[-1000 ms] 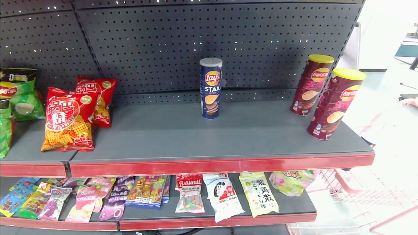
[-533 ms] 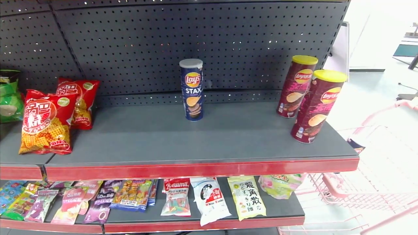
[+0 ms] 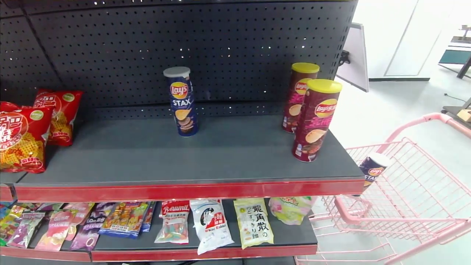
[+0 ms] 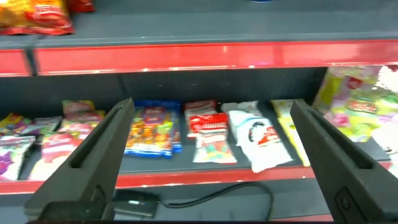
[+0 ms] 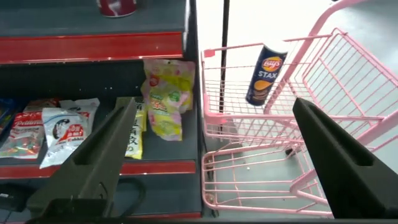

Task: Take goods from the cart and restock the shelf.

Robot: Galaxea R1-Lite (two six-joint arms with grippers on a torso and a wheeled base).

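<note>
Cart (image 3: 434, 117) is seen with one blue can (image 5: 266, 73) kept inside it; left gripper (image 4: 211, 106) and right gripper (image 5: 214, 101) are held wide open, empty.

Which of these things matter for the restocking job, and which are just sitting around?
For the job: blue can in the cart, pink cart, upper shelf.
Just sitting: blue can on the shelf, maroon cans, red snack bags, sweet packets below.
</note>
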